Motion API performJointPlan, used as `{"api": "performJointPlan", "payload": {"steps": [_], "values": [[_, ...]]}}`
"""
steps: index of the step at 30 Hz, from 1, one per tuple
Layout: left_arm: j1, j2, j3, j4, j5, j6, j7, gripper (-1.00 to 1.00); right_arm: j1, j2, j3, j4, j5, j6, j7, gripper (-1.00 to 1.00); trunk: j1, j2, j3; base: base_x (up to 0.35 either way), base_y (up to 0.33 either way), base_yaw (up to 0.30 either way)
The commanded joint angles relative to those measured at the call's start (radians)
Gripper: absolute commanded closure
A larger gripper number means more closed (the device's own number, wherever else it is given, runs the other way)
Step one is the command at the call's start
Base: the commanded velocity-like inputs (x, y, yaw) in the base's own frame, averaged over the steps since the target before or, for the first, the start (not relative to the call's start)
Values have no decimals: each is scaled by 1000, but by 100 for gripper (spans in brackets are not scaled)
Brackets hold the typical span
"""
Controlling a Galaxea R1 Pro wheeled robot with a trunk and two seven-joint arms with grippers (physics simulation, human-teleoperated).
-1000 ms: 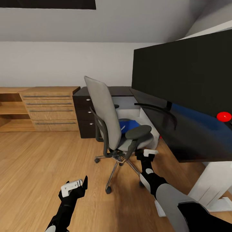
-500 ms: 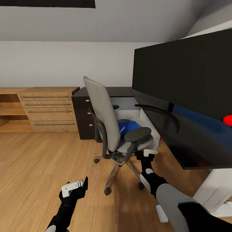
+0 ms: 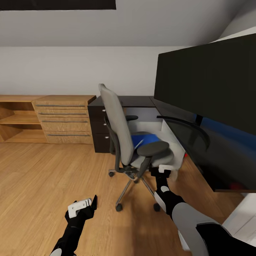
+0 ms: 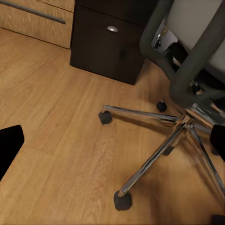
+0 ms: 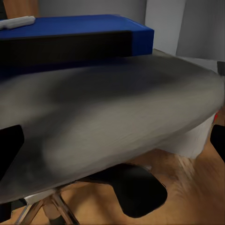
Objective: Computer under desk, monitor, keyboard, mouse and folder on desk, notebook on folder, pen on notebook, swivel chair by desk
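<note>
The grey swivel chair (image 3: 121,131) stands on its chrome star base (image 4: 178,136) in front of the black desk (image 3: 199,149). A bright blue folder (image 3: 145,138) lies on its seat, also seen in the right wrist view (image 5: 84,23), with a small white elongated thing (image 5: 16,22) on it. The wide black monitor (image 3: 213,85) stands on the desk. My right gripper (image 3: 164,170) is open at the seat's front edge (image 5: 117,108). Low over the floor, left of the chair base, my left gripper (image 3: 87,204) is open and empty. A white-grey box (image 3: 174,144), possibly the computer, sits under the desk.
Light wooden low cabinets (image 3: 64,119) and open shelves (image 3: 16,121) line the far wall on the left. The desk's dark drawers (image 3: 100,124) stand behind the chair. Open wooden floor (image 3: 46,177) spreads to the left. A caster (image 4: 123,200) lies near my left gripper.
The whole picture has shifted to the right, so the camera moved. The red dot on the desk has gone out of frame. Both grippers hold the same stance.
</note>
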Motion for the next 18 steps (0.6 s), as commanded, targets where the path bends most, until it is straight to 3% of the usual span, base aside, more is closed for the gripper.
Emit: {"api": "performJointPlan", "payload": {"steps": [1,18], "values": [[0,0,-1,-2,8,4,5,-100,-1,0,5,1,6,0,-8,-100,0,0,-1,0,0,265],[0,0,5,-2,8,4,6,-100,1,1,6,3,4,-2,-9,-100,0,0,3,0,12,267]]}}
